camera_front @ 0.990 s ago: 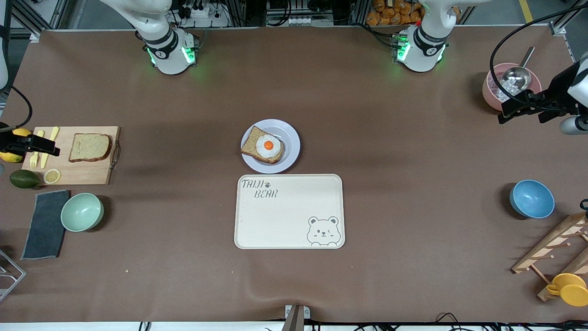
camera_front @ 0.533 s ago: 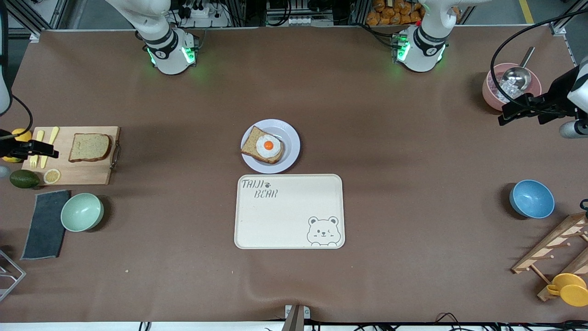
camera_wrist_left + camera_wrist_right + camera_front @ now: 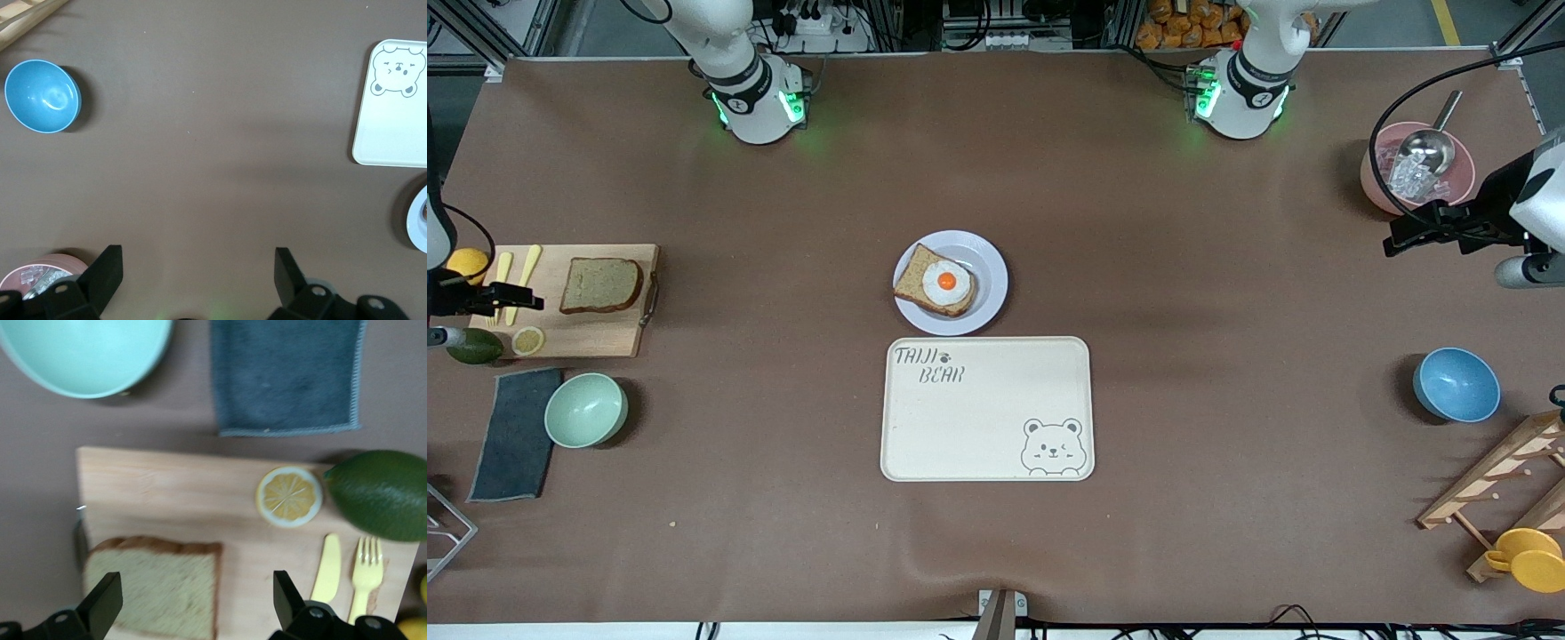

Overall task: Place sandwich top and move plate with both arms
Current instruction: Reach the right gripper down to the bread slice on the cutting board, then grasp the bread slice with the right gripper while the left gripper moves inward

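Observation:
The sandwich top (image 3: 601,284), a plain brown bread slice, lies on a wooden cutting board (image 3: 596,333) at the right arm's end of the table. It also shows in the right wrist view (image 3: 157,590). My right gripper (image 3: 527,300) is open and empty over the board's cutlery end, apart from the slice; in its wrist view (image 3: 193,600) the slice lies partly between the fingers, below them. The lavender-white plate (image 3: 991,267) at mid-table holds a bread slice with a fried egg (image 3: 935,284). My left gripper (image 3: 1396,240) is open and empty over bare table beside a pink bowl (image 3: 1378,182).
A cream bear tray (image 3: 987,418) lies just nearer the camera than the plate. On the board are a lemon slice (image 3: 289,497), a yellow knife (image 3: 327,568) and a fork (image 3: 363,573). Around it are an avocado (image 3: 380,495), mint bowl (image 3: 585,409) and grey cloth (image 3: 516,431). A blue bowl (image 3: 1456,384) and wooden rack (image 3: 1494,480) stand at the left arm's end.
Both grippers have shifted slightly lower in the front view. The left one is still beside the pink bowl. Nothing on the table has moved.

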